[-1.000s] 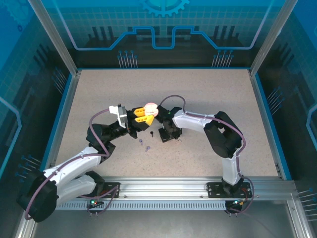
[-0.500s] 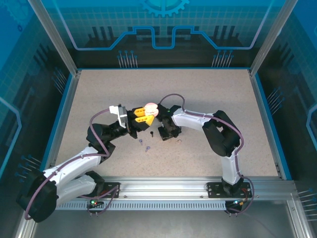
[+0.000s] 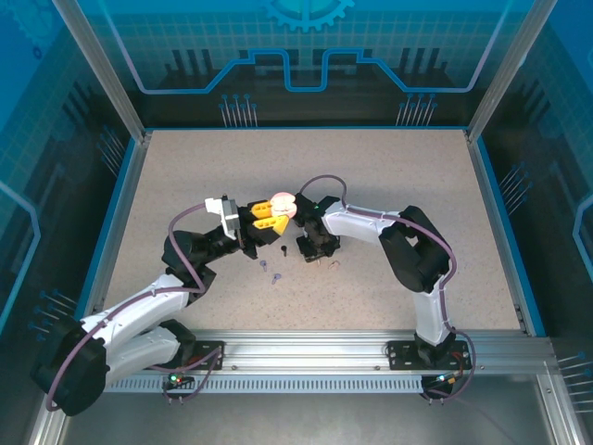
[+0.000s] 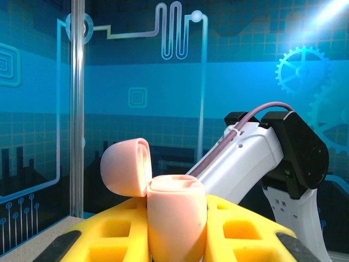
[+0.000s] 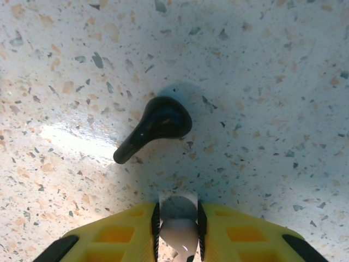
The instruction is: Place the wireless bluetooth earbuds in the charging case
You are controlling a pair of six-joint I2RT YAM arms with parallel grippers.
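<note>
Right tool [image 5: 179, 218] closed onto pale earbud [image 5: 179, 236] (black earbud [image 5: 155, 126] stem lower-left).

Setting: robot lab test cell. Evidence: aluminium extrusion frame posts [image 3: 97, 69]; translucent blue wall panels [image 3: 306, 46] printed with circuit traces and gear motifs; speckled counter [image 3: 398, 176] edged in blue; 2 white-and-black cabled arms, left arm [image 3: 139, 315] and right arm [image 3: 408, 250], bolted to a slotted aluminium rail [image 3: 315, 352] at the near edge.
</note>
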